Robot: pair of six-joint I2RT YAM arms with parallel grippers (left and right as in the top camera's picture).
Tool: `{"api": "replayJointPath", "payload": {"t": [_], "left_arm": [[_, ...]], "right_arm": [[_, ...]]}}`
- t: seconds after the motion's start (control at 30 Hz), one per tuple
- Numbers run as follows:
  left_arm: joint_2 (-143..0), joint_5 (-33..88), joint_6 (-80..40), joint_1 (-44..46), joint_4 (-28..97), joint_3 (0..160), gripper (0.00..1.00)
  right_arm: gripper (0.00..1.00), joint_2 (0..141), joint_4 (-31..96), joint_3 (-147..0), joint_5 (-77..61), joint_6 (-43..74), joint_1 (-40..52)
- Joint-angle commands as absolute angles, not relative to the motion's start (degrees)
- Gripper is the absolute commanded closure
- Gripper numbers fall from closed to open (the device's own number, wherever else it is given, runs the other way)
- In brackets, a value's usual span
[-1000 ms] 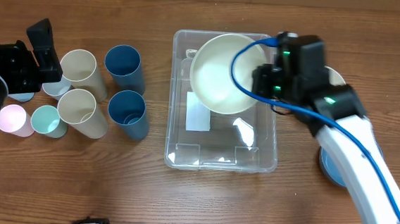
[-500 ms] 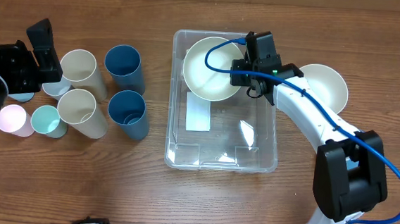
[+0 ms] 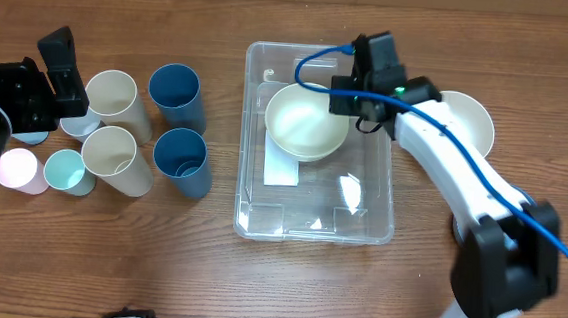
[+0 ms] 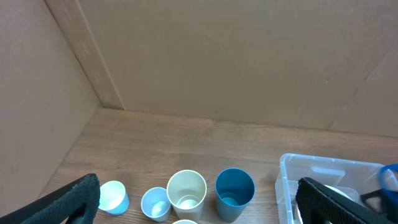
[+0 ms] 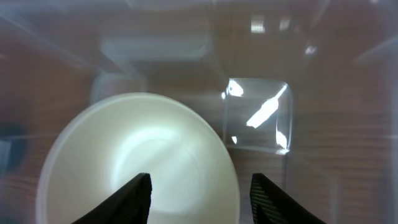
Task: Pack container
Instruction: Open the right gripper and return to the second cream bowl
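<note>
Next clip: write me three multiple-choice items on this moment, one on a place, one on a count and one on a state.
1. Where is the white bowl that is next to the right hand?
A. On the table left of the cups
B. Inside the container
C. Stacked on a blue cup

2. How many tall blue cups stand left of the container?
A. One
B. Two
C. Four

3. How does that white bowl sit?
A. Mouth up
B. Upside down
C. On its side

Answers:
1. B: the overhead view shows the bowl within the container's clear walls.
2. B: one stands behind the other, beside the cream cups.
3. A: both the overhead and right wrist views look into its hollow.
</note>
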State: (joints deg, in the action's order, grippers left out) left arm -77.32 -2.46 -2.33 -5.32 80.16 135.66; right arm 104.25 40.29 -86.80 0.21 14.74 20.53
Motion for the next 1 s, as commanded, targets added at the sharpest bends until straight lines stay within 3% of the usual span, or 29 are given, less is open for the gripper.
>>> {"api": "replayJointPath", "payload": {"t": [0.0, 0.23, 0.37, 0.43, 0.6, 0.97], "left_arm": [[-77.6, -3.2, -0.8, -5.2, 80.0, 136.1, 0.00], [-77.6, -3.2, -0.8, -5.2, 80.0, 136.1, 0.00], [-77.6, -3.2, -0.8, -5.2, 80.0, 136.1, 0.00], [-77.6, -3.2, -0.8, -5.2, 80.0, 136.1, 0.00], [-77.6, -3.2, -0.8, -5.2, 80.0, 136.1, 0.00], [-77.6, -3.2, -0.8, -5.2, 80.0, 136.1, 0.00]], "right_arm": [[0.45, 92.8, 43.5, -92.0, 0.6, 14.8, 19.5], [0.37, 84.1, 57.3, -92.0, 7.0, 18.2, 8.1], [0.36, 86.8, 60.2, -90.3, 0.2, 18.2, -5.7], [0.29, 91.9, 61.0, -89.4, -3.1, 18.2, -13.3], [0.29, 97.8, 62.3, -89.4, -4.0, 20.1, -20.8], [0.27, 113.0, 54.3, -89.3, -8.0, 14.8, -21.8]]}}
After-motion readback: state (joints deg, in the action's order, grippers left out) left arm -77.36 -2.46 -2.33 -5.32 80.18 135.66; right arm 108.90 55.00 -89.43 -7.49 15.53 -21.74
